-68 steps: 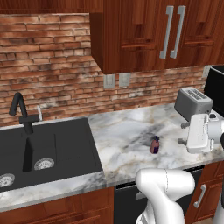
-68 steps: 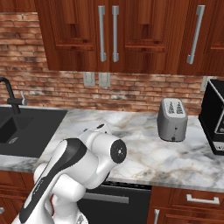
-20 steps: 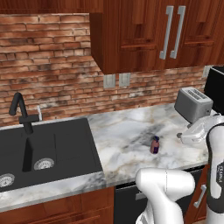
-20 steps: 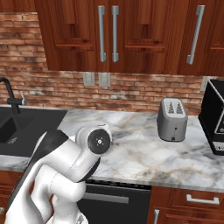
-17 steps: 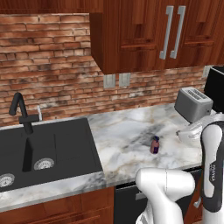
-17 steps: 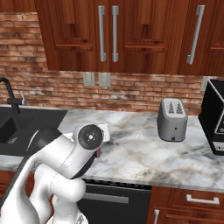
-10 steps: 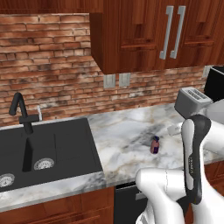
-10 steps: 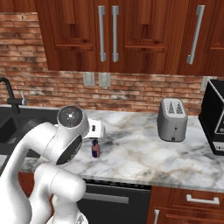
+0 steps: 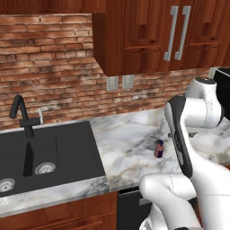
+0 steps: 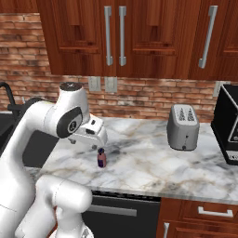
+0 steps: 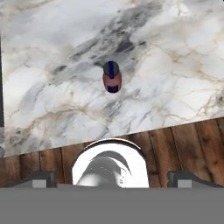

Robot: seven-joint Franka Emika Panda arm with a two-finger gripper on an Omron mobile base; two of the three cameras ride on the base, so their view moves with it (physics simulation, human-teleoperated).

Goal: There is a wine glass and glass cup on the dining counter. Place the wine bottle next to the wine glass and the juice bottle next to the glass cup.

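Note:
The juice bottle (image 10: 101,158), small and pinkish-purple with a dark cap, stands upright on the marbled wall-side counter (image 10: 153,162) near its front edge. It also shows in the left base view as juice bottle (image 9: 158,148). In the hand view I look down on the juice bottle (image 11: 112,77) from above. My gripper (image 11: 112,178) is open, its fingertips (image 11: 41,178) wide apart with nothing between them. The hand (image 10: 89,132) hovers just above and left of the bottle, not touching it. The wine bottle, wine glass, glass cup and dining counter are out of view.
A silver toaster (image 10: 182,126) stands at the back right of the counter, with a black appliance (image 10: 228,130) beyond it. A black sink (image 9: 45,155) with a faucet (image 9: 22,119) lies to the left. Wooden cabinets (image 10: 121,32) hang overhead.
The arm has swung from the right end of the counter leftward, bringing the hand over the juice bottle. The bottle has not moved and the jaws stay open.

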